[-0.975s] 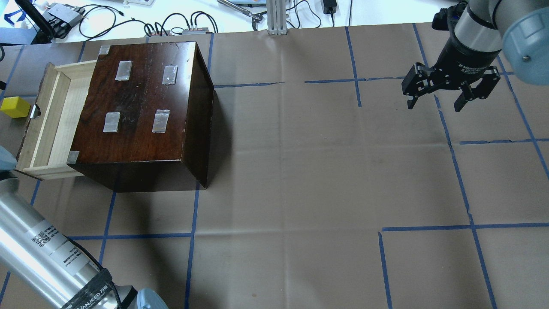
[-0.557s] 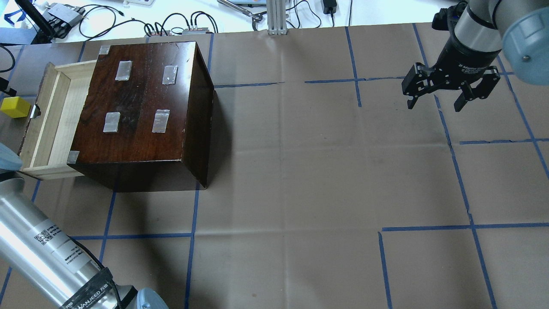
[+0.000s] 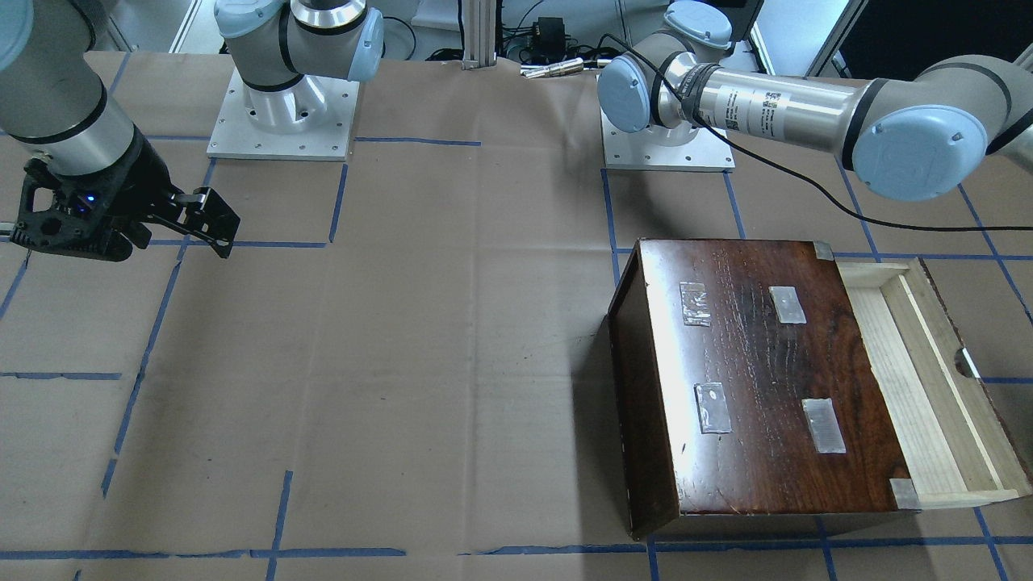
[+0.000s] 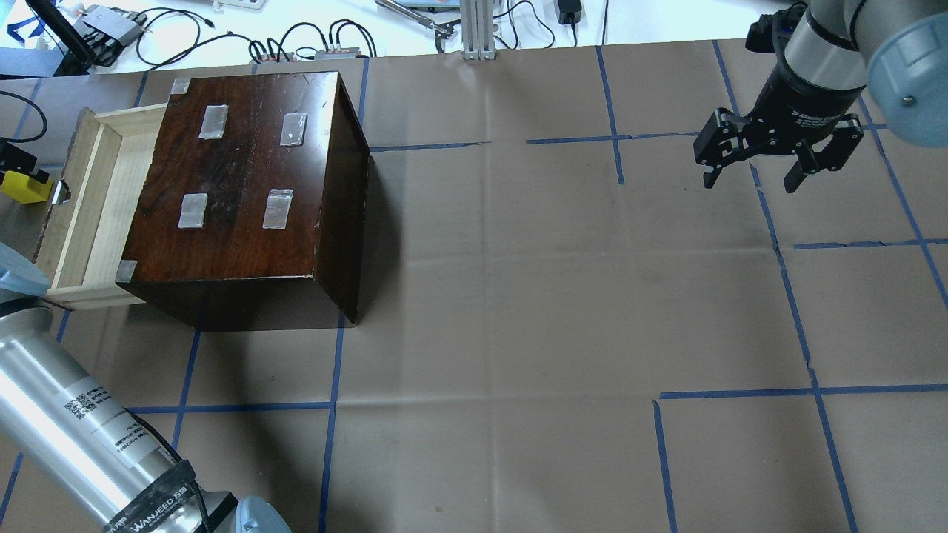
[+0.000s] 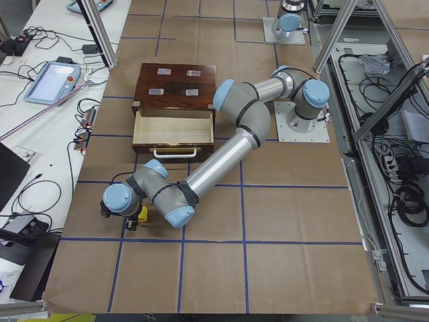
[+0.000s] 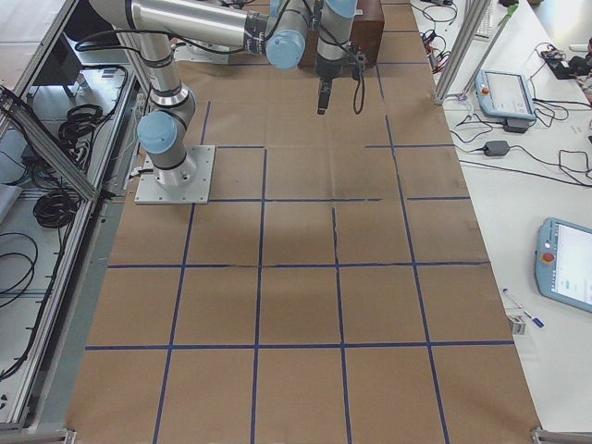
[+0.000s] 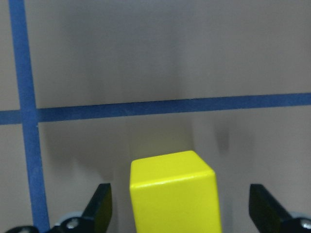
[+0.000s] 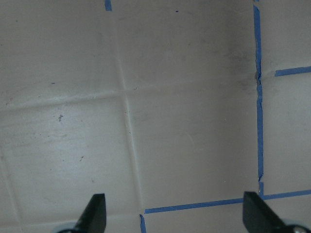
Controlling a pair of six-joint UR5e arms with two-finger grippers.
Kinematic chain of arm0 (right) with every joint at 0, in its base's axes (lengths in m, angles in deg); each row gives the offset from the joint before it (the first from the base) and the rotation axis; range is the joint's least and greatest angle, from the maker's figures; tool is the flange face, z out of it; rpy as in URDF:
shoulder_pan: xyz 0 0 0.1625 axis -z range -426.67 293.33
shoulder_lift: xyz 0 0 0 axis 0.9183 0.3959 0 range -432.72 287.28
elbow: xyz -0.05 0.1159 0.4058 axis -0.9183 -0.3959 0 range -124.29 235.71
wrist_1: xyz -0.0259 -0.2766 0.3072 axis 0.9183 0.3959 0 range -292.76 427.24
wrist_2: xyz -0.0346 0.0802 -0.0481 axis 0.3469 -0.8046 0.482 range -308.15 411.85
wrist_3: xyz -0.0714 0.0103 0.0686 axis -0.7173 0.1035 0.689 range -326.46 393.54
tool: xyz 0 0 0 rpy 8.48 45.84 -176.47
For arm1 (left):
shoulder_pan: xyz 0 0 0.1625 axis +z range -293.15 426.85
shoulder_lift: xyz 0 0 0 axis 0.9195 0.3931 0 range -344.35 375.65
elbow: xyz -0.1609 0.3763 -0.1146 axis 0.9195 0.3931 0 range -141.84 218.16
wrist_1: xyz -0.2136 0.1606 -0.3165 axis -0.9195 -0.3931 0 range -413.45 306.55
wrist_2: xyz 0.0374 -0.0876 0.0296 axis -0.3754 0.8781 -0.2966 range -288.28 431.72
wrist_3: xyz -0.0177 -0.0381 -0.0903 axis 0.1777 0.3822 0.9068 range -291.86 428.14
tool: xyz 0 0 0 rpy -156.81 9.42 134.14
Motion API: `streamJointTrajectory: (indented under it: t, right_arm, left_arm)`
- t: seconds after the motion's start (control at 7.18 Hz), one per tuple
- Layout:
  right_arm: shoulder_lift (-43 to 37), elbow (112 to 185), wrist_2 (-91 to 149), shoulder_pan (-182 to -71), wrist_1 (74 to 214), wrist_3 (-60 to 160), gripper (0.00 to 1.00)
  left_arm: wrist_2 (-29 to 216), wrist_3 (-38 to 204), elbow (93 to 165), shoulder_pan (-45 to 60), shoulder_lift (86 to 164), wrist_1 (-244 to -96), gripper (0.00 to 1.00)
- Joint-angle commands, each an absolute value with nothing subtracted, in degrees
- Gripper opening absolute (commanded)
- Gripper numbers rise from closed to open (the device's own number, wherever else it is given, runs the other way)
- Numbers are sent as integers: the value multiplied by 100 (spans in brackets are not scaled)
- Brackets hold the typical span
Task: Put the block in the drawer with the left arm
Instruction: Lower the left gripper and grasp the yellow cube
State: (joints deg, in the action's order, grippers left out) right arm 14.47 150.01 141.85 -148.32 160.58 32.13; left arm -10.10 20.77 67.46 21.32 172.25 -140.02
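The yellow block (image 7: 172,191) sits on the brown paper between the open fingers of my left gripper (image 7: 177,211), apart from both. In the overhead view the left gripper (image 4: 15,164) shows at the far left edge, over the block (image 4: 28,192), just outside the drawer's front board. The pale wooden drawer (image 4: 80,200) stands pulled out of the dark box (image 4: 244,178), with nothing visible inside; it also shows in the front-facing view (image 3: 928,379). My right gripper (image 4: 752,176) hangs open and empty above the paper at the far right.
Blue tape lines cross the brown paper table cover (image 4: 518,296). Cables and devices (image 4: 311,44) lie beyond the table's back edge. The left arm's forearm (image 4: 67,422) crosses the near left corner, close to the drawer's near end.
My left gripper has come into the overhead view at the left edge and now covers part of the yellow block. The left forearm has shifted slightly. The right arm has not moved.
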Motion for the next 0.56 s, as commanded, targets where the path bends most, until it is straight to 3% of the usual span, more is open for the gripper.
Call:
streamJointTrajectory:
  t: [0.0, 0.14, 0.42]
  right_arm:
    - [1447, 15001, 14185, -14833, 16058, 3213, 100]
    - [1447, 14993, 14185, -14833, 16058, 3213, 100]
    - [1447, 14993, 14185, -14833, 16058, 3213, 100]
  left_arm:
    - [-1011, 2077, 6734, 2133, 17236, -14002, 61]
    - [-1002, 2077, 6734, 2124, 17210, -14002, 53]
    - [-1011, 2068, 6734, 2141, 16983, -14063, 49]
